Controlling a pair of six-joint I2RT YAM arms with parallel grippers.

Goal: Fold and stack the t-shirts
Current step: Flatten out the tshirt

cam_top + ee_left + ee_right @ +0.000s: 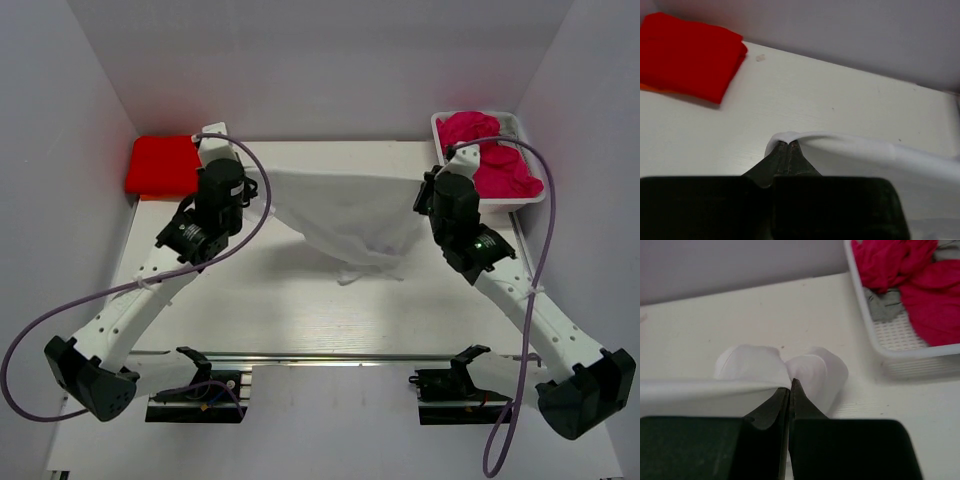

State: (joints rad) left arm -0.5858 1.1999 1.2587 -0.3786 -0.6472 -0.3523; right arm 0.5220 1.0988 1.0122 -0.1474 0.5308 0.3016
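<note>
The white t-shirt hangs stretched between my two grippers above the table, sagging to a point that touches the table near the middle. My left gripper is shut on its left corner; in the left wrist view the cloth bunches over the tips. My right gripper is shut on its right corner, with cloth bulging past the tips. A folded red t-shirt lies at the far left, also in the left wrist view. Magenta-pink t-shirts fill the basket.
A white plastic basket stands at the far right corner, its rim close to my right gripper in the right wrist view. White walls close in the table at the back and sides. Two black mounts sit at the near edge.
</note>
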